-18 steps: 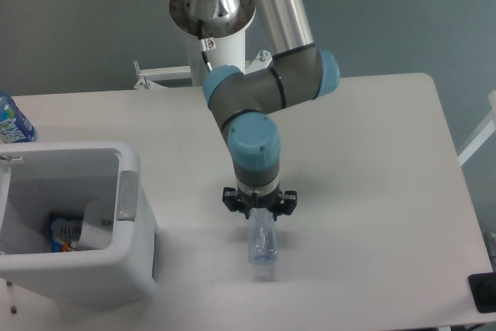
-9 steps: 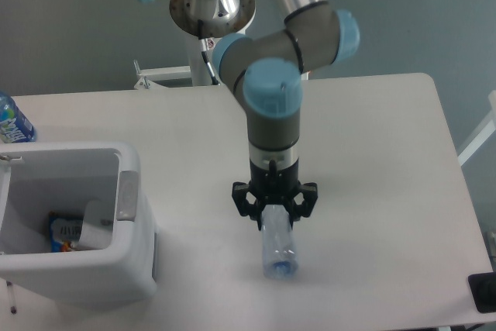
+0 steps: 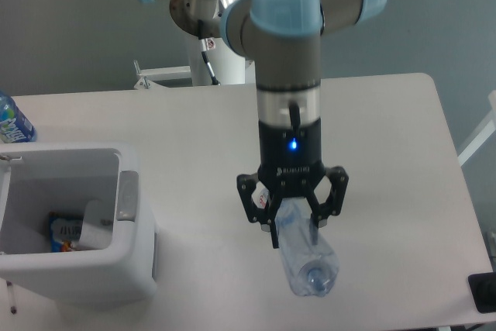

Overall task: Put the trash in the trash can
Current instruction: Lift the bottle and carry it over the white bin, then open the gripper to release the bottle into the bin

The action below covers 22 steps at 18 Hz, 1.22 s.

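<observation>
Since the earlier frames, the two-finger black gripper (image 3: 293,218) had risen well clear of the white desk (image 3: 387,153) and come closer to the camera, carrying the slim clear plastic bottle (image 3: 306,257) with it; a second before, the bottle had lain low at the desk surface.

At this moment the gripper was pinching the bottle near its upper end, one finger on each side. The bottle hung downward and slightly tilted, with its far end towards the camera (cap colour and label could not be read from this angle). It appeared to be held in the air, apart from the desk.

The white boxy plastic trash can (image 3: 128,265) stood at the left edge of the desk, well apart from the held bottle. Inside it lay a small flattened white paper carton (image 3: 94,226), next to a blue-and-orange snack packet (image 3: 62,232).

Task status, as a judgement: one trash item was already deposited and the second was grasped and lifted. What remained was transfer leftward to a position above the trash can opening, then release.

A blue-tinted bottle (image 3: 12,120) stood at the far left, behind the trash can, untouched.
</observation>
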{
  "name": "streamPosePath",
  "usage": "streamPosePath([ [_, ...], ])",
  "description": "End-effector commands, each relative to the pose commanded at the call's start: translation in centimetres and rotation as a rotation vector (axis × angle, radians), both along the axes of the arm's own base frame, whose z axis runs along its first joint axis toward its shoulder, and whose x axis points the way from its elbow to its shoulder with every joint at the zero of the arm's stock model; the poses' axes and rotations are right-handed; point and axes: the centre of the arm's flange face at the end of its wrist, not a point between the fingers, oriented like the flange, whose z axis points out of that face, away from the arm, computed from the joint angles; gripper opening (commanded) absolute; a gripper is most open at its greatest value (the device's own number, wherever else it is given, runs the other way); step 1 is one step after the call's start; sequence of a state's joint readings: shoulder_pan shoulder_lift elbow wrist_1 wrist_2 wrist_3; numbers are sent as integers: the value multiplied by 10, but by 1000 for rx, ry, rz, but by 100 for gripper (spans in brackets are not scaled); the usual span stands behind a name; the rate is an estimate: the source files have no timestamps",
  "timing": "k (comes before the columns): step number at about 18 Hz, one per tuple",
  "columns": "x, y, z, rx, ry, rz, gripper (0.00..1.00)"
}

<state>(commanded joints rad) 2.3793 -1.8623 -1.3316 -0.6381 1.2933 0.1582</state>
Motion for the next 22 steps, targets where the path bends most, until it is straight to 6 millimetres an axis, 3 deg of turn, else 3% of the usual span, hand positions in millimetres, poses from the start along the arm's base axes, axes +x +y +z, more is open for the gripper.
streamPosePath([
  [2,24,7,22,37,14,-49,56],
  [5,65,23,32,55,17,-122,56],
  [12,190,72,14,34,-19,-319,56],
  [16,223,74,-26,-30,-65,-365,56],
  [19,226,72,-41,-53,-86,-366,57],
  [22,229,71,-54,-75,-97,-373,74],
])
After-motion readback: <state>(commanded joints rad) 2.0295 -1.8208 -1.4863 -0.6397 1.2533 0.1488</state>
